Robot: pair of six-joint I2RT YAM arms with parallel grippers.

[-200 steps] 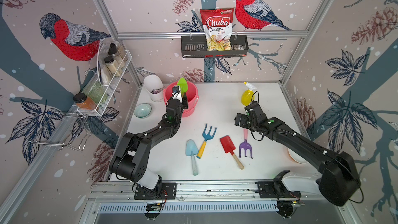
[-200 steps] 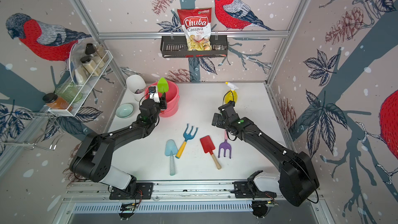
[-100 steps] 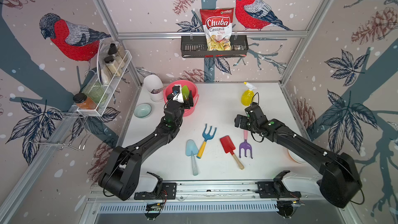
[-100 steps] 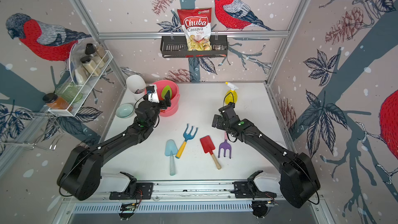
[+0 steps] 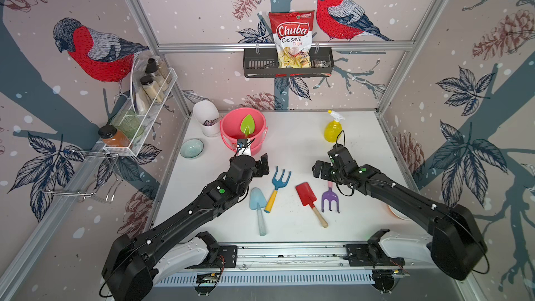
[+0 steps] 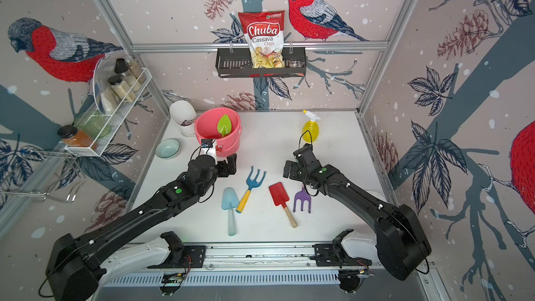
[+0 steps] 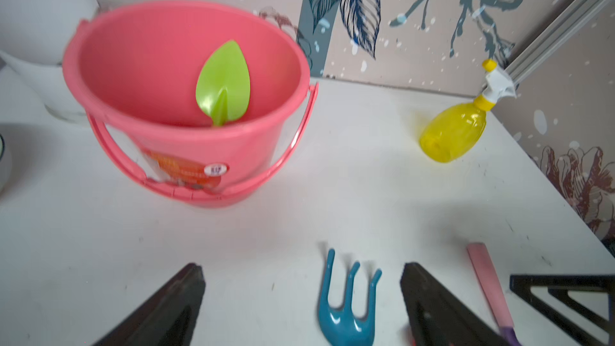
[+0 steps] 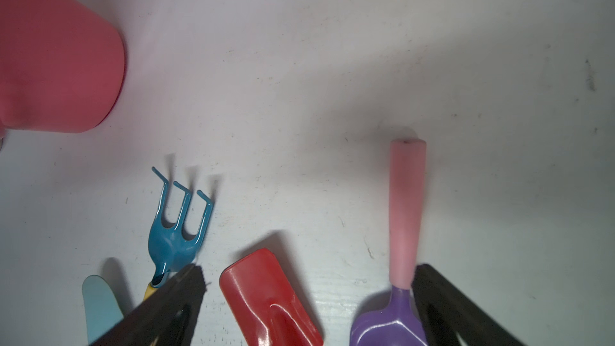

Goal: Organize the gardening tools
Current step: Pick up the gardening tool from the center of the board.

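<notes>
1. While the green trowel [image 5: 247, 124] stands blade-up inside the pink bucket [image 5: 231, 128] at the back of the white table [image 5: 292, 143], the left gripper [image 5: 260, 166] hangs just in front of that bucket in both top views, jaws spread wide and holding nothing.

2. Both top views also show four tools lying flat in a row on the table between the two arms: the light-blue trowel [image 5: 257, 199], the blue-yellow fork [image 5: 272, 199] just beside it, the red wooden-handled shovel [image 5: 304, 194] and the purple-pink fork [image 5: 330, 199]. The yellow spray bottle [image 5: 333, 131] stands upright at the back, well apart from them. The right gripper [image 5: 318, 169] sits over the pink handle end of the purple-pink fork, jaws spread, gripping nothing.

3. Seen from the left wrist, two black fingers [image 7: 173, 311] stand wide apart, with only bare table and the blue fork's three tines beneath the gap. Beyond them the green blade pokes up from the bucket, its handle hidden below the rim, and the spray bottle stands near the wall.

4. Seen from the right wrist, the fingers [image 8: 446, 311] are likewise wide apart. The red shovel blade lies under the gap, the purple fork head and pink handle run just beside one finger, and the blue fork and a corner of the light-blue trowel lie by the other. That finger does not touch the pink handle.
</notes>
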